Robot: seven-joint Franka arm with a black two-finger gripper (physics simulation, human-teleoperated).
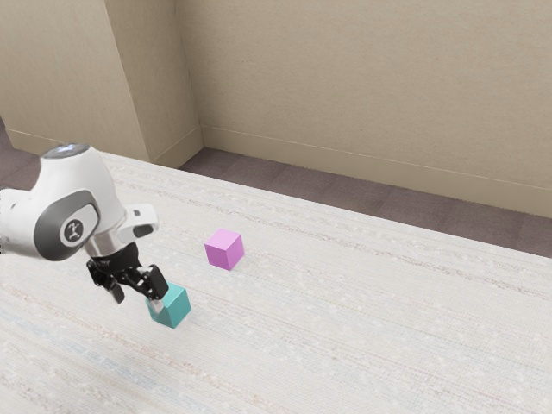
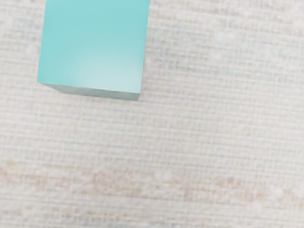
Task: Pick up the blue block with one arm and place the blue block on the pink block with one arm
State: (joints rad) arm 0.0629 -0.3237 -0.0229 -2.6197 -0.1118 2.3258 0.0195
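Lower left, ext. view: black two-finger gripper [image 1: 135,291] spread wide, empty, beside teal-blue cube [image 1: 170,306]; nothing grasped yet, pick & stacking on pink cube [image 1: 224,249] left.

The worktop [image 1: 362,328] is a broad, pale surface with a fine woven-looking grain, streaked faintly in beige and grey-blue along its length. Two small cubes lie on it, both flat on one face and well apart from each other. In the exterior view, the blue block [image 1: 170,306], more of a turquoise, sits toward eight o'clock of the worktop's visible stretch. The pink block [image 1: 224,249] stands off from it at between one and two o'clock, nearer the far edge. In the wrist view the blue block [image 2: 92,47] shows one smooth face against the ribbed worktop [image 2: 199,152], a thin shadow along one side.
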